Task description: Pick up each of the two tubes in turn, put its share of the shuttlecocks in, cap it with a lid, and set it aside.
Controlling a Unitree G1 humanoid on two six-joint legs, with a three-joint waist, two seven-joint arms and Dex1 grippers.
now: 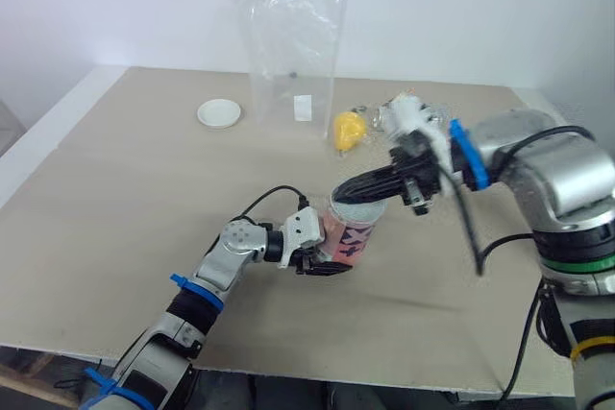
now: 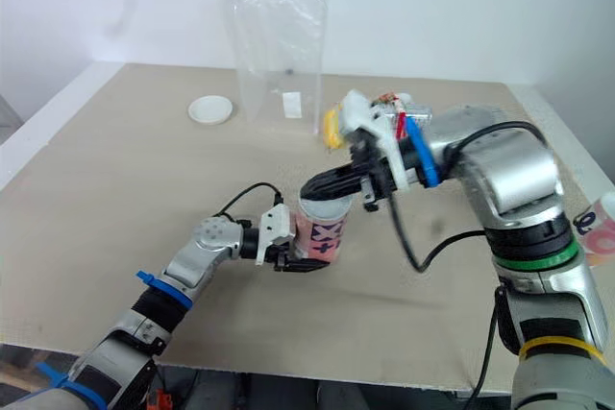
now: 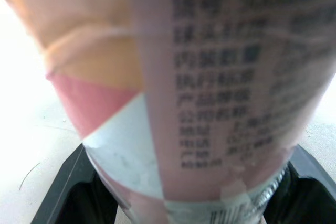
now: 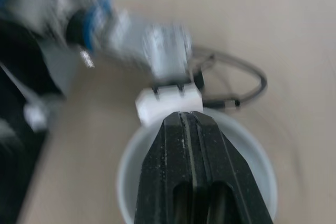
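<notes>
A pink printed tube (image 1: 354, 234) stands upright near the middle of the table. My left gripper (image 1: 322, 258) is shut on its lower part; in the left wrist view the tube (image 3: 210, 103) sits between the black fingers (image 3: 65, 184). A whitish lid (image 4: 247, 156) covers the tube's top. My right gripper (image 1: 344, 194) reaches in from the right, its fingers pressed together and its tips resting on that lid (image 1: 360, 206). A second tube (image 2: 598, 226) lies at the table's right edge.
A tall clear plastic bag (image 1: 293, 50) stands at the back of the table. Beside it lies a yellow shuttlecock (image 1: 349, 129), and a spare white lid (image 1: 219, 113) lies further left. The near table edge runs just below my left arm.
</notes>
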